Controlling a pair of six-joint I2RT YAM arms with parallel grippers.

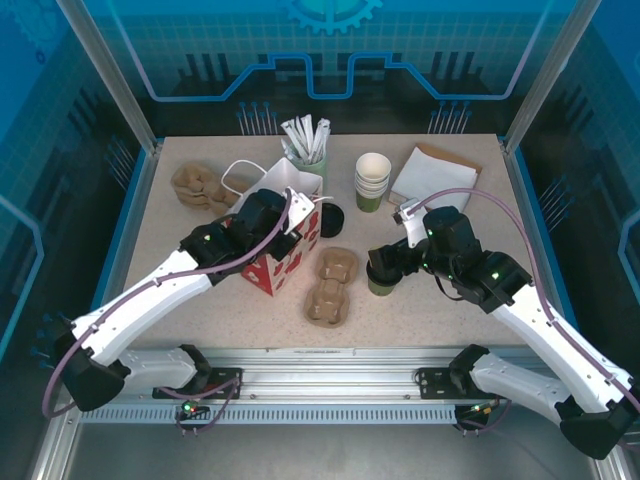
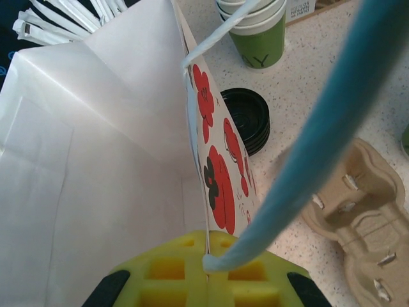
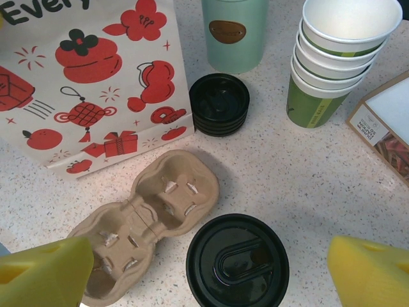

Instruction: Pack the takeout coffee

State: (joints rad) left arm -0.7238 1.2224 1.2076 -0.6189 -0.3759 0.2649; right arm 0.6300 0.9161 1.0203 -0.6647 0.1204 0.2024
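Table: bag, carrier beside takeout coffee

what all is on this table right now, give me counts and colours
takeout coffee: one, dark-green cup with black lid, right of centre
paper bag: one, white with red prints, standing open left of centre
cup carrier: one, tan pulp, flat beside the bag
carrier stack: one stack, tan, back left
spare lids: one stack, black, behind the carrier
empty cups: one stack, green with white rims, back centre
stick cup: one, pale green, holding white sticks, behind the bag
napkin pack: one, white and brown, back right
left claw: yellow pads, shut on the bag's wall
right claw: yellow pads, open either side of the takeout coffee
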